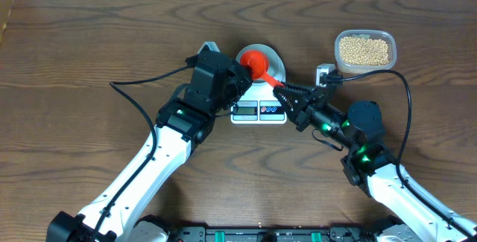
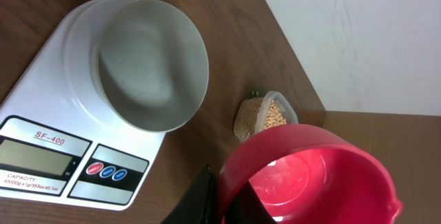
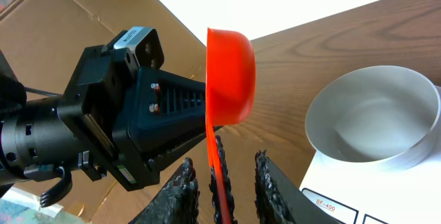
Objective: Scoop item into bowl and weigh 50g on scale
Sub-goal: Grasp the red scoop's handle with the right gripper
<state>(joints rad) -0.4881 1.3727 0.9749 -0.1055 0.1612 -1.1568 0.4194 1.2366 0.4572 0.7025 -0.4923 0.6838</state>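
Note:
An empty white bowl (image 1: 276,65) (image 2: 155,72) (image 3: 375,117) sits on the white scale (image 1: 258,111) (image 2: 48,141) (image 3: 331,198). Above its left edge hangs a red scoop (image 1: 255,63) (image 2: 310,176) (image 3: 231,76) with an empty cup. My left gripper (image 1: 240,77) (image 2: 222,196) is shut on the cup's rim. My right gripper (image 1: 287,97) (image 3: 225,182) has the scoop's thin handle between its fingers, with gaps showing on both sides. The item, tan-yellow beans (image 1: 364,49) (image 2: 270,116), lies in a clear tub at the back right.
A small white camera is mounted on my right gripper. Another camera is mounted on my left gripper. A black cable (image 1: 406,115) loops over the table on the right. The table's back edge meets a white wall (image 2: 358,38).

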